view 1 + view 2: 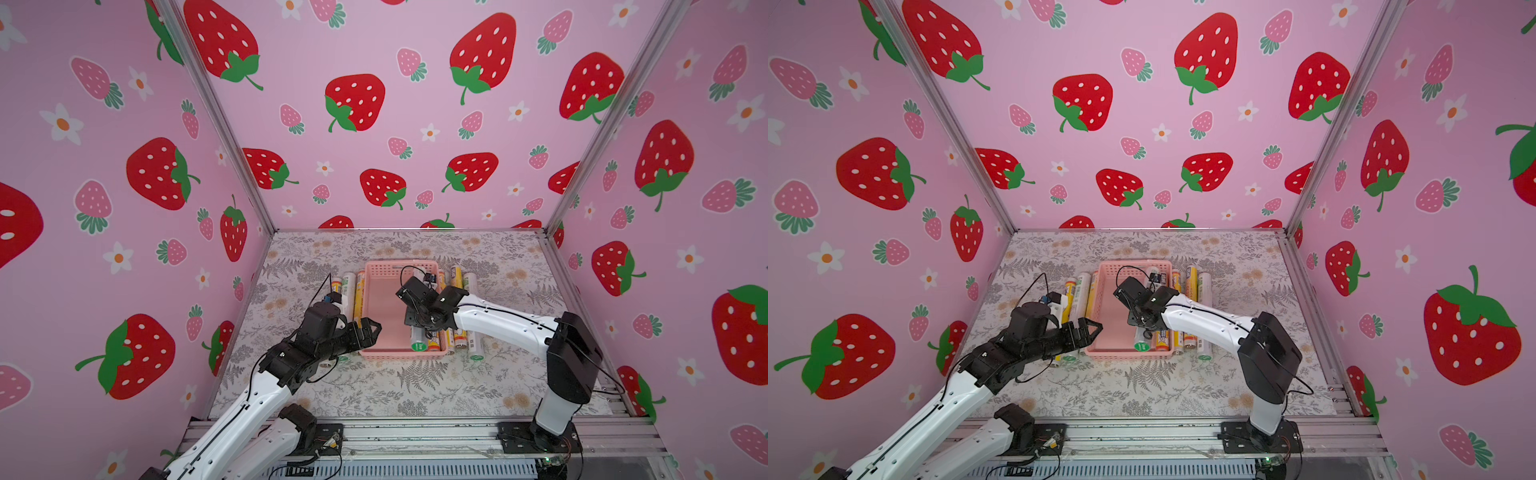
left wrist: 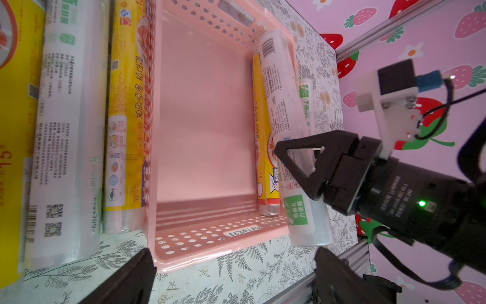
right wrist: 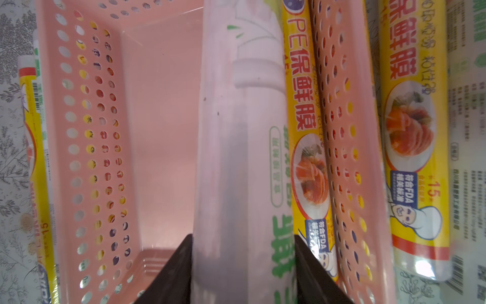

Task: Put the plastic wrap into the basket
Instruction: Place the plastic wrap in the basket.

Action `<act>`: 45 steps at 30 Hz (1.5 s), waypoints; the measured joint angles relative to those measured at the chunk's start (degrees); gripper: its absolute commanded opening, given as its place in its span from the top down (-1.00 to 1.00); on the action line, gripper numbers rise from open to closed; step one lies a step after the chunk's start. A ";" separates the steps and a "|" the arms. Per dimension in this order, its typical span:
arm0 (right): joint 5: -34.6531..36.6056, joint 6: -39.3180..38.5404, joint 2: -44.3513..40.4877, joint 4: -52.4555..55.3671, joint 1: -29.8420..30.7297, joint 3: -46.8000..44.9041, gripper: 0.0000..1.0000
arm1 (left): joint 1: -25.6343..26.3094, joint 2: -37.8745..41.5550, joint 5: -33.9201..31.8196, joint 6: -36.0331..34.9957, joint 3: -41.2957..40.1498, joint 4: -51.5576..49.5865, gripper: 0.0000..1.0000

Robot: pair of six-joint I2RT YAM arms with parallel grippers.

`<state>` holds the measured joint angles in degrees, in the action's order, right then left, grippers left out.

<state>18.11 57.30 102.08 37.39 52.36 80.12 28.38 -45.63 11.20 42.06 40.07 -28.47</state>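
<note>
Black fingers (image 3: pixel 173 276) of the right tool (image 3: pixel 242 237) sit closest to the right wrist camera, and they are squeezed onto a white roll (image 3: pixel 236 158) of plastic wrap. So the right tool is narrow and is holding that roll around its middle. The roll runs straight out from the tool, the same way as the long side of the pink basket (image 3: pixel 79 158). It sits over the basket's right part, just beside a yellow roll (image 3: pixel 305 136) that already lies inside along the wall. In the left wrist view the white roll looks a bit tilted. Whether it touches the basket floor cannot be told.

The white roll is long and thin, almost as long as the basket, with green writing and a green end.

The left tool (image 1: pixel 372 334) is opened wide with nothing in it. It hangs by the basket's near left corner. Other rolls (image 1: pixel 349 291) lie on the flowery surface (image 1: pixel 415 386) on both sides of the basket, all pointing the same way as it.

The right arm is the nearer one for this roll. The next job looks like lowering it flat and letting go, lined up so its ends miss the short walls.
</note>
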 measured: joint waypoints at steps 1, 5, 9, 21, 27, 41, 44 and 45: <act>0.24 -0.02 0.39 -0.44 0.00 0.00 0.31 | 0.00 0.00 0.00 0.00 0.00 -0.02 -0.99; 0.81 -0.31 0.83 -2.19 0.13 -0.76 0.31 | 0.00 0.42 0.00 0.00 -0.37 0.04 -0.99; 1.75 -1.22 1.16 -3.72 0.37 -1.75 0.30 | 0.00 1.31 -0.04 0.00 -1.77 0.13 -0.99; 3.87 -2.69 6.69 -5.66 0.70 -1.75 0.20 | 0.00 0.48 0.00 -0.04 -2.03 0.13 -0.99; 3.93 -2.43 8.92 -6.45 0.74 -1.75 -0.02 | 0.00 0.48 -0.02 -0.26 -2.03 -0.11 -0.99; 5.03 -2.47 9.25 -6.45 0.76 -1.16 -0.26 | 0.00 0.39 0.68 0.02 -2.03 -0.59 -0.99; 5.07 -2.82 8.81 -6.43 0.76 -0.96 -0.26 | 0.00 0.74 -0.07 -0.33 -1.95 -1.49 -1.00; 5.03 -3.15 8.22 -6.32 0.76 -0.96 -0.27 | 0.00 0.57 0.00 -0.46 -1.79 -1.57 -1.00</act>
<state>23.14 54.15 110.30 31.07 53.12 79.15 28.38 -45.06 11.20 41.60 38.28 -30.04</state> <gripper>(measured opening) 0.631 0.999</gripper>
